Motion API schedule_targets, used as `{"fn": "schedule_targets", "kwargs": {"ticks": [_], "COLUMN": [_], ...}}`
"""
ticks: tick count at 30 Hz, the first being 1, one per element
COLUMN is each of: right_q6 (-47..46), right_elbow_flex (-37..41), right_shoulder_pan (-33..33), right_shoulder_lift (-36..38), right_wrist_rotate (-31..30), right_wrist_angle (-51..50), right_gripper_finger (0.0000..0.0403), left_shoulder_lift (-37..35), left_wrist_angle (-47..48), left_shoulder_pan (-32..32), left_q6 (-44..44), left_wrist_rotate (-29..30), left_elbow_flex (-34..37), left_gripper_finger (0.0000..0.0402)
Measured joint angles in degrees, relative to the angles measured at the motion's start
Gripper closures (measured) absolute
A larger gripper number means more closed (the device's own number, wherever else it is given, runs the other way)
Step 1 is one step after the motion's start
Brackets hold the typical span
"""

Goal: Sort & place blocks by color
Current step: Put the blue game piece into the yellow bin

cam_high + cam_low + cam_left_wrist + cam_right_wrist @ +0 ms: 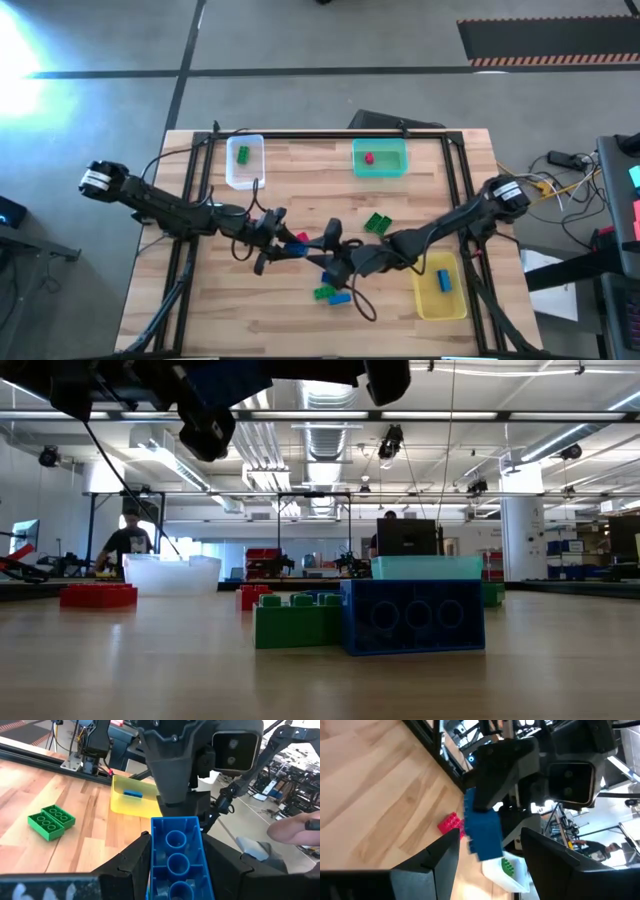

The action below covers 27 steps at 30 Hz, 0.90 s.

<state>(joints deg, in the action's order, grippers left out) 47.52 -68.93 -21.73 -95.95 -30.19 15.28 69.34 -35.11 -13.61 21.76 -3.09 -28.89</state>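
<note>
My left gripper (175, 865) is closed on a blue block (176, 855). The block sits tight between my two dark fingers (127, 865), with its round holes facing my wrist camera. My left hand hangs in the air above the middle of the table (300, 180).

My right gripper (487, 845) is right in front of it, nose to nose. Its fingers (437, 855) stand a little apart, one on each side of the end of the same blue block. I cannot tell if they touch it.

On the wood below my left hand lies a red block (449, 822). Near the front of the table sit a green block (297, 622) and another blue block (413, 616), side by side and touching. A pair of green blocks (377, 223) lies just behind my right arm.

At the back of the table stands a clear bin (245, 162) with a green block inside. Beside it, well apart, is a teal bin (380, 158) with a red block in it. By my right arm sits a yellow bin (440, 285) with a blue block in it.

Far off in the room, a person (128, 540) stands at a bench.
</note>
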Motion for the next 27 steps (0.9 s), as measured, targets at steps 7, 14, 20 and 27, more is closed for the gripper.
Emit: {"fn": "schedule_targets", "kwargs": {"ticks": [7, 14, 20, 27], "right_q6": [0.96, 1.52, 1.60, 3.28], "right_elbow_flex": [-0.22, -0.44, -0.88, -1.07], "right_shoulder_pan": [0.88, 1.58, 2.14, 2.27], "right_shoulder_lift": [-1.04, -1.65, -1.69, -1.69], "right_wrist_rotate": [1.27, 2.21, 5.78, 6.44], "right_wrist_angle": [-0.02, 0.03, -0.01, -0.61], "right_gripper_finger": [0.0202, 0.0207, 0.0264, 0.0320], "left_shoulder_lift": [-0.02, -0.02, 0.02, 0.02], "left_wrist_angle": [0.07, 0.05, 0.09, 0.18], "left_shoulder_pan": [0.00, 0.02, 0.02, 0.02], "left_q6": [-0.09, -0.83, -1.18, -0.66], "left_wrist_rotate": [-0.28, -0.29, -0.29, -0.53], "left_elbow_flex": [-0.15, -0.13, -0.22, -0.11], "left_gripper_finger": [0.0260, 0.0260, 0.0260, 0.0260]}}
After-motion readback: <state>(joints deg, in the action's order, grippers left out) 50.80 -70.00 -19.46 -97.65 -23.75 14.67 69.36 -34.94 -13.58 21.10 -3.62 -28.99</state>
